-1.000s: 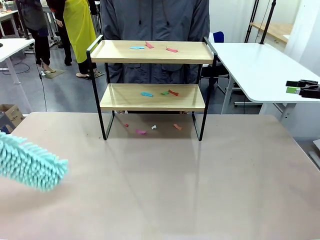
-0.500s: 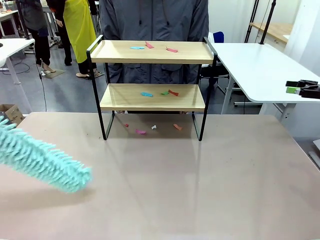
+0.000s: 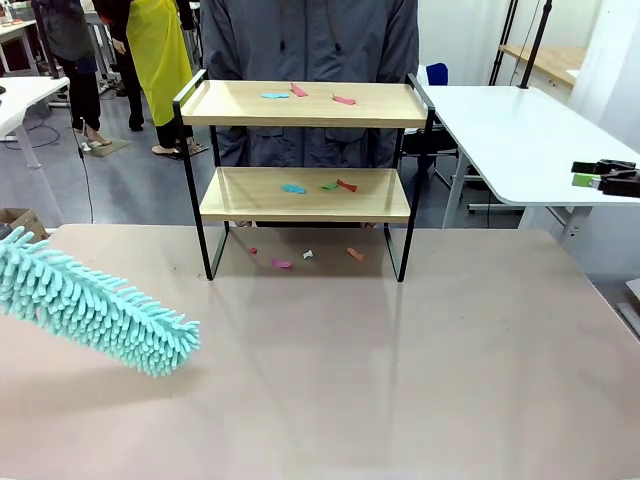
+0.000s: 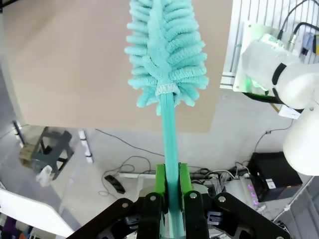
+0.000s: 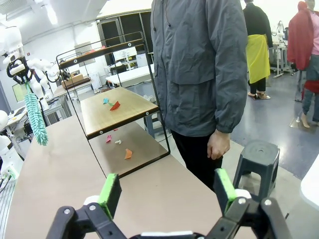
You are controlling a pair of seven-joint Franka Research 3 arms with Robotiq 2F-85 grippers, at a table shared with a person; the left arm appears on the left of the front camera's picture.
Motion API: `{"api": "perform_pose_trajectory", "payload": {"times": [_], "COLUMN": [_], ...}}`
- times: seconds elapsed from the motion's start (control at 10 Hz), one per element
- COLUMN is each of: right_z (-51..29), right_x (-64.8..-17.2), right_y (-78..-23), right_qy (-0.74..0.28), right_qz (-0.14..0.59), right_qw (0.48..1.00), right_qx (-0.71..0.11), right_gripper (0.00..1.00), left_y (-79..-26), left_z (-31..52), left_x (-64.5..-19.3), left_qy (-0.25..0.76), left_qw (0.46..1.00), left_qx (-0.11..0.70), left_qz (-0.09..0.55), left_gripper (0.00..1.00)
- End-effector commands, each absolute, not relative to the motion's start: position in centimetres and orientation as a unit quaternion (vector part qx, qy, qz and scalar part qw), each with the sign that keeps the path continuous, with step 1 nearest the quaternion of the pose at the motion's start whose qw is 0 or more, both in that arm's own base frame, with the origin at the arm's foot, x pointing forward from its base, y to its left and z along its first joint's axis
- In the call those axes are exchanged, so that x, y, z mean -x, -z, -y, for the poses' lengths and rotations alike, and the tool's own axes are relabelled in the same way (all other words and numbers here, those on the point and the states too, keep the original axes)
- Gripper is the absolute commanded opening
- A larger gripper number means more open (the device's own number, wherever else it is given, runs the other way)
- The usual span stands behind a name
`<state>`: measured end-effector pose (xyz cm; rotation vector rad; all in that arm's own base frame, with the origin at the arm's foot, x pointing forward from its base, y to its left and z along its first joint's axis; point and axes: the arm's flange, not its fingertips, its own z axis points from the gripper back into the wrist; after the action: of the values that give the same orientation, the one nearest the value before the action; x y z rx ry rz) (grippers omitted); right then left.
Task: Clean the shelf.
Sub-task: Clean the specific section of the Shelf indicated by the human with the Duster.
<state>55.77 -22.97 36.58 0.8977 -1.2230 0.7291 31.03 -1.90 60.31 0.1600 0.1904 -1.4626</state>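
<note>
The shelf (image 3: 305, 207) stands at the table's far middle, with small coloured paper scraps (image 3: 298, 92) on its top board, more on the lower board and on the table under it. In the right wrist view the shelf (image 5: 99, 122) shows from the side. A teal fluffy duster (image 3: 100, 308) hangs low over the table's left side, tip pointing right. My left gripper (image 4: 170, 175) is shut on the duster's handle (image 4: 169, 144). My right gripper (image 5: 167, 191) is open with nothing between its fingers; it hovers at the far right (image 3: 590, 174).
A person (image 3: 310, 40) in a grey jacket stands right behind the shelf, a hand (image 5: 218, 147) hanging by the side. A white table (image 3: 520, 130) is at the back right. A grey stool (image 5: 256, 154) stands on the floor.
The duster has swung to the right and farther in over the table, its tip now nearer the shelf. The right gripper has stayed where it was.
</note>
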Motion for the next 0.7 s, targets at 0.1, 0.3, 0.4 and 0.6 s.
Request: {"api": "perform_pose_trajectory", "payload": {"times": [0.1, 0.3, 0.4, 0.6], "right_z": [22.72, 22.72, 22.72, 22.72], "right_x": [-55.78, -55.78, -55.78, -55.78], "right_y": [-36.90, -36.90, -36.90, -36.90], "right_qy": [-0.324, -0.324, -0.324, -0.324], "right_qz": [0.544, 0.544, 0.544, 0.544], "right_qw": [0.664, 0.664, 0.664, 0.664], "right_qx": [-0.397, -0.397, -0.397, -0.397], "right_gripper": [1.00, 1.00, 1.00, 1.00], "left_y": [-60.52, -60.52, -60.52, -60.52], "left_z": [1.42, 1.42, 1.42, 1.42], "left_x": [-30.70, -30.70, -30.70, -30.70], "left_qy": [0.674, 0.674, 0.674, 0.674], "left_qw": [0.729, 0.729, 0.729, 0.729], "left_qx": [-0.079, -0.079, -0.079, -0.079], "left_qz": [-0.092, -0.092, -0.092, -0.092], "left_gripper": [0.13, 0.13, 0.13, 0.13]}}
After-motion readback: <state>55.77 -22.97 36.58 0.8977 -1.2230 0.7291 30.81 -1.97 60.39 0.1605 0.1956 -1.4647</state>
